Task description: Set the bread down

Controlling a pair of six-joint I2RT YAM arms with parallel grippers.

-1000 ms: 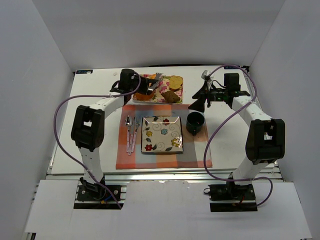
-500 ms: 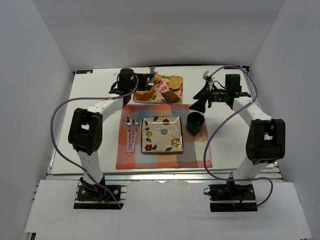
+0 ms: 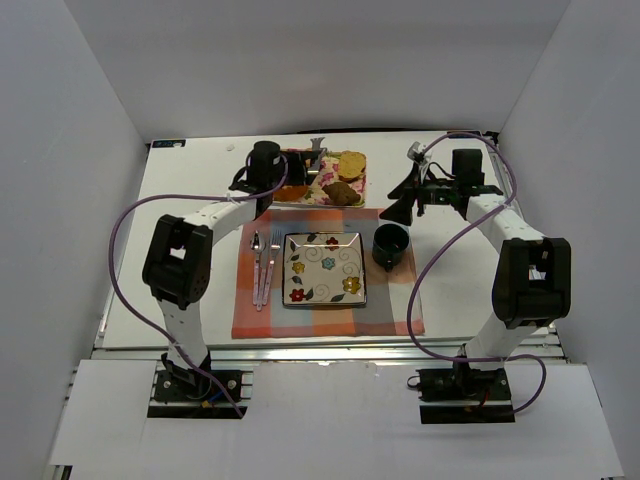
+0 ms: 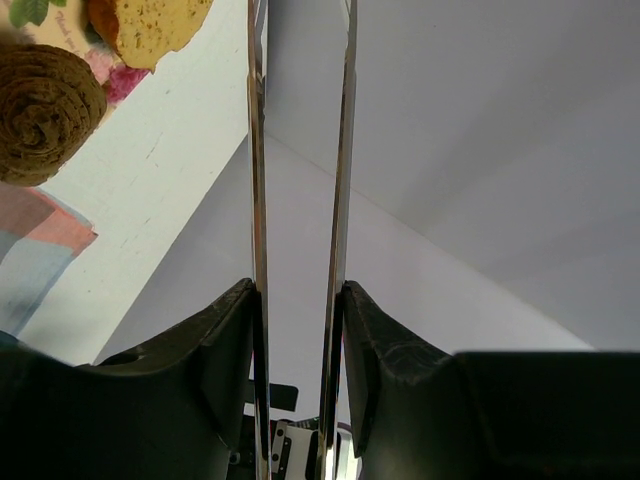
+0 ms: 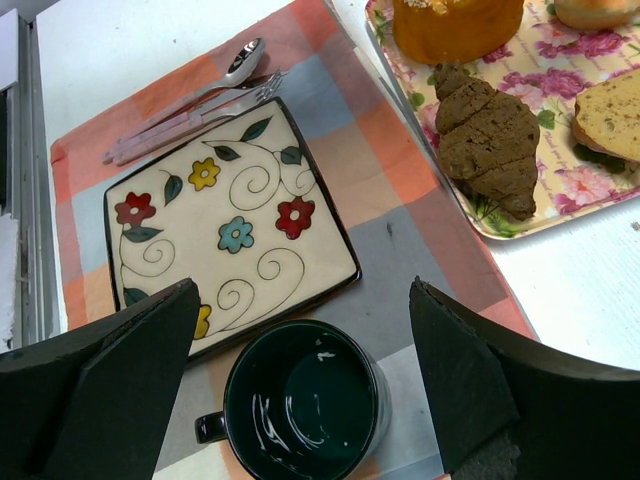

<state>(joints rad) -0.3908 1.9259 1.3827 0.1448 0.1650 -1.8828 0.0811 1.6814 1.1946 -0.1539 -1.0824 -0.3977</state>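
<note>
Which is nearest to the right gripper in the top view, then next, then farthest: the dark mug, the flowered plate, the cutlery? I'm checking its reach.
From the right gripper:
1. The dark mug, just in front of it on the placemat's right side.
2. The flowered plate, at the placemat's centre, left of the mug.
3. The cutlery, beyond the plate's left edge.

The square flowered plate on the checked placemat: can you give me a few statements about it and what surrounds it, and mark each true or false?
1. The square flowered plate has no food on it. True.
2. The dark green mug is full of coffee. False: it looks empty, with only glints on the inside.
3. A spoon and fork lie on the orange checked placemat beside the plate. True.
4. The brown croissant-shaped pastry sits on the flowered plate. False: it lies on the floral serving tray.
5. The right gripper is clamped on the mug. False: its fingers stand wide apart, above it.
</note>
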